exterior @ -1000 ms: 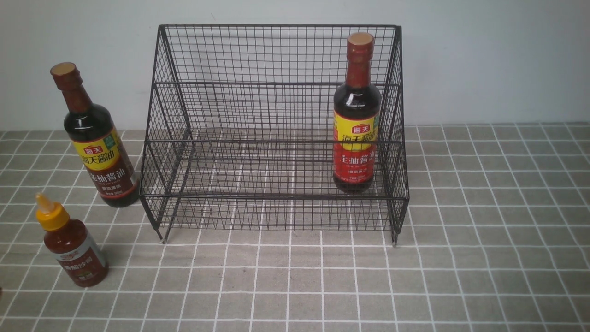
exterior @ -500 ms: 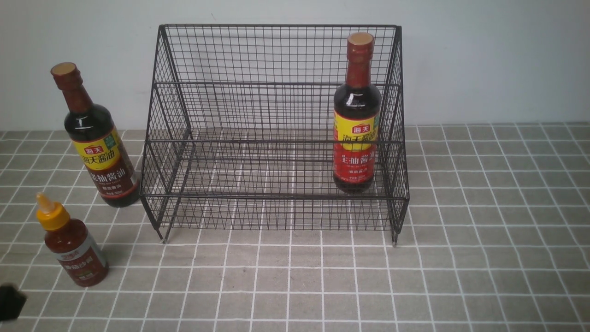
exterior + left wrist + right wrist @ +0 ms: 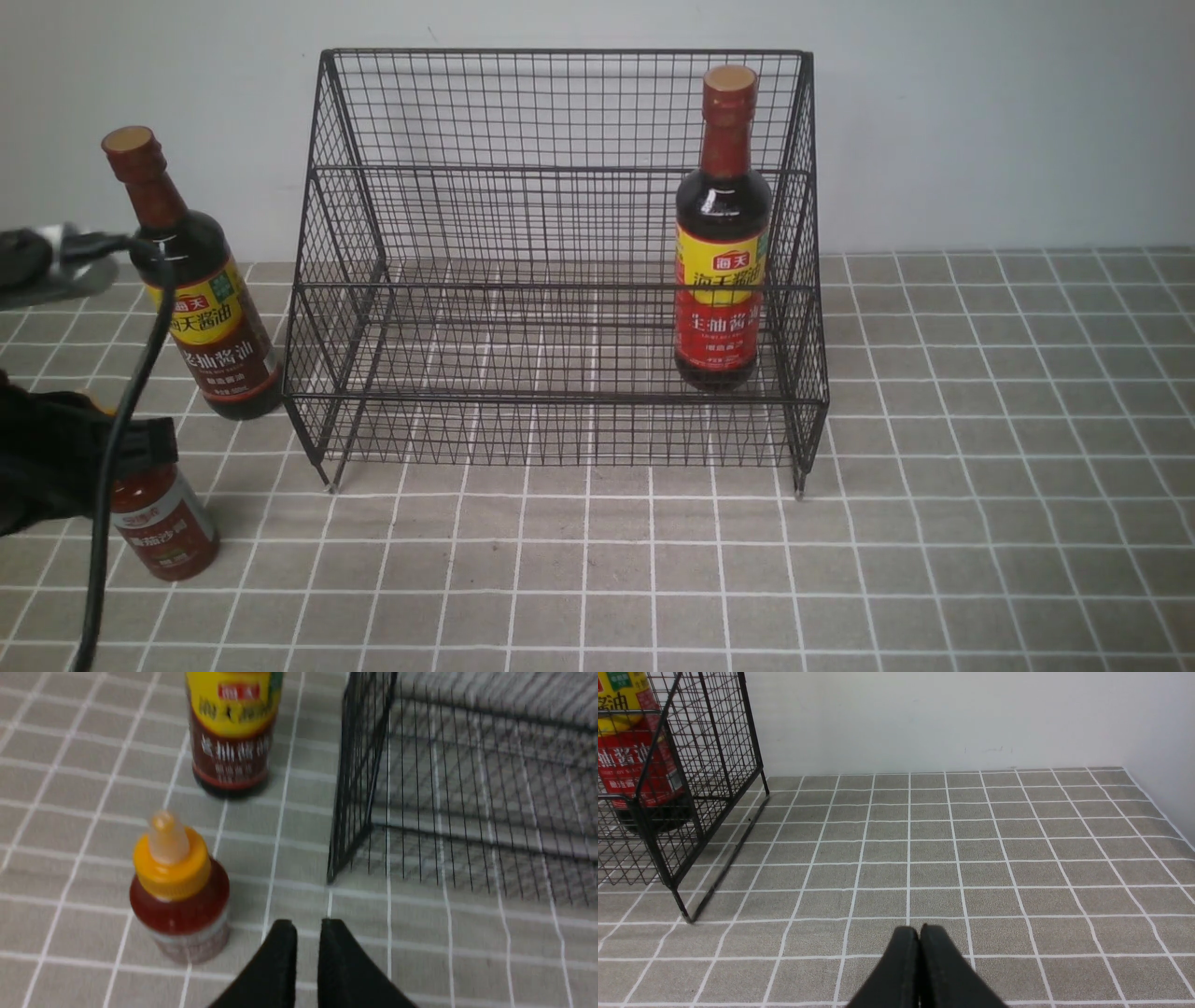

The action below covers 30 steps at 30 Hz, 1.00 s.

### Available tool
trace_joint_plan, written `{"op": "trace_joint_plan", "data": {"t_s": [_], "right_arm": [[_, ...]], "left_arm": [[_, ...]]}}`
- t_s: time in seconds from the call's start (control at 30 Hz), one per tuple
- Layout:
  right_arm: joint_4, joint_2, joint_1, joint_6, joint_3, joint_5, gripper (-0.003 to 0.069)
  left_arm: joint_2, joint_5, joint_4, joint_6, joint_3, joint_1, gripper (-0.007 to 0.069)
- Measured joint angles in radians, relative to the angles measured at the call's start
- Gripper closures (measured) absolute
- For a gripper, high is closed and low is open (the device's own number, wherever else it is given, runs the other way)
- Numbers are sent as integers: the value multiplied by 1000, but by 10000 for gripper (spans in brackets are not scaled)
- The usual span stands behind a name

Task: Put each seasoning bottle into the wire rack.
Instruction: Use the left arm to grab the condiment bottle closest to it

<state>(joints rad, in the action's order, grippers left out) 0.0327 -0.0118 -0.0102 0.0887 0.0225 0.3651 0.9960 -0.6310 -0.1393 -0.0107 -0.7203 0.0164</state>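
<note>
- Pale, plain wall point(image 3: 1008, 121) is seen at the far side, and grey cloth with a white grid is spread over the surface point(image 3: 896, 560).
- A black wire-mesh rack point(image 3: 555, 399) with a tall back and sloping sides is placed near the wall, its short legs set on the cloth.
- At the rack's right end, a tall dark glass bottle with a brown-red neck and a yellow-and-red label point(image 3: 721, 280) is held upright inside, partly crossed by the front wires.
- Outside, just beside the rack's left side, another tall dark bottle with a brown-red neck and a yellow-and-brown label point(image 3: 210, 317) is stood on the cloth.
- Nearer and farther left, a short red sauce bottle with a yellow nozzle cap point(image 3: 180, 891) is also stood on the cloth; it is partly covered in the front view by the black left arm point(image 3: 84, 457) and its dark cable point(image 3: 117, 439).
- The left hand point(image 3: 308, 935) is slightly open, a narrow gap being left between its tips, with nothing gripped.
- The right hand point(image 3: 916, 935) is closed, its tips brought together, with nothing gripped.
</note>
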Motion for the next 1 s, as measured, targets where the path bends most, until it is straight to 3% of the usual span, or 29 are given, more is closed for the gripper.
{"op": "trace_joint_plan", "data": {"t_s": [0.13,0.23,0.57,0.77,0.8,0.83,1.0], "right_arm": [[0,0,0,0,0,0,672],[0,0,0,0,0,0,672],[0,0,0,0,0,0,672],[0,0,0,0,0,0,672],[0,0,0,0,0,0,672],[0,0,0,0,0,0,672],[0,0,0,0,0,0,672]], "left_arm": [[78,-256,87,-23,-188,0,612],[135,-326,97,-50,-261,0,612],[359,-393,120,-54,-399,81,578],[395,-353,152,-54,-401,90,408],[402,-317,156,-54,-402,90,310],[404,-314,157,-54,-402,90,300],[438,-261,179,-54,-402,90,87]]}}
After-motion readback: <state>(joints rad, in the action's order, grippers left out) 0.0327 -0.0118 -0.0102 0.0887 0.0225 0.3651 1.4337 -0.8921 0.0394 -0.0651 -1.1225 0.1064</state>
